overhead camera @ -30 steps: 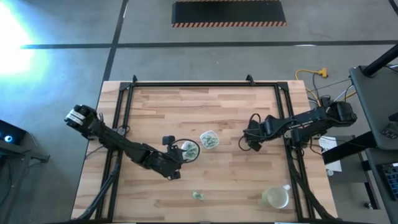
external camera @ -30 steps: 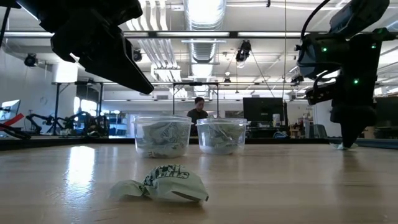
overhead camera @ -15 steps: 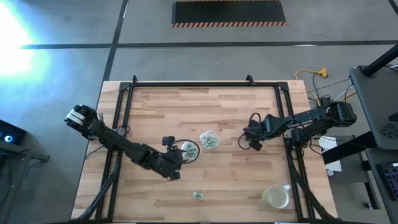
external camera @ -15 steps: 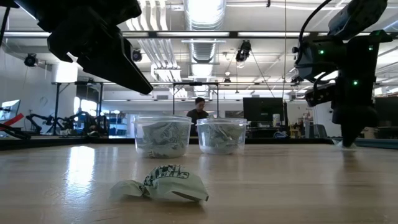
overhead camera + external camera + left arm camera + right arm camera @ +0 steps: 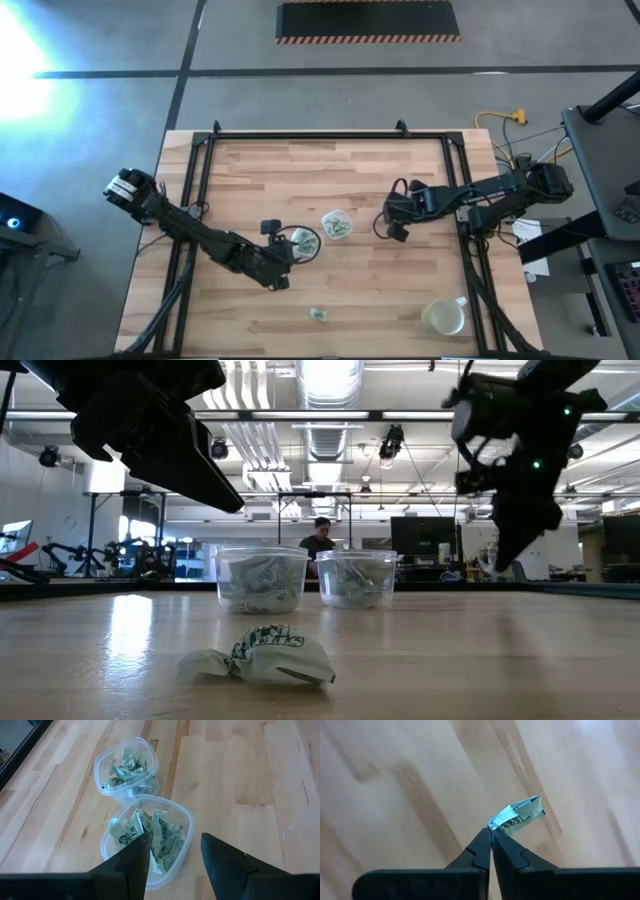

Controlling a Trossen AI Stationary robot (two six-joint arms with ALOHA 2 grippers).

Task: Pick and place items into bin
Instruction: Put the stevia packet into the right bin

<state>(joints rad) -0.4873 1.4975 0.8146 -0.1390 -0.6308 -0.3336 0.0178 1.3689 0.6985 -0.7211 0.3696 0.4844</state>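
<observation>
Right now the right pincer [image 5: 491, 836] is pinching a tiny pale green-and-white wrapper piece [image 5: 517, 813], crumpled and folded w/ dark print on it; fingers are closed tight on one corner, and the rest of the piece is sticking out just past the tips, above the bare wood counter [image 5: 380, 170]. From above, that pincer [image 5: 389, 224] is hanging over the counter's right-middle, apart from the two clear tubs to its left. Both tubs are sitting side by side, touching or nearly so, near the counter's centre: the left tub [image 5: 147, 841] and the right tub [image 5: 126, 766] are each holding a heap of the same crumpled green/white pieces. The left pincer [image 5: 174, 854] is hovering over the near rim of the left tub w/ fingers partly open and nothing btwn them. One more loose piece [image 5: 258, 654] is lying on the counter by itself, near the front edge, well apart from both tubs and both pincers. A yellowish-white mug [image 5: 443, 317] is standing at the front right corner. In the low view a person [image 5: 319, 538] is showing in the room behind the tubs.
</observation>
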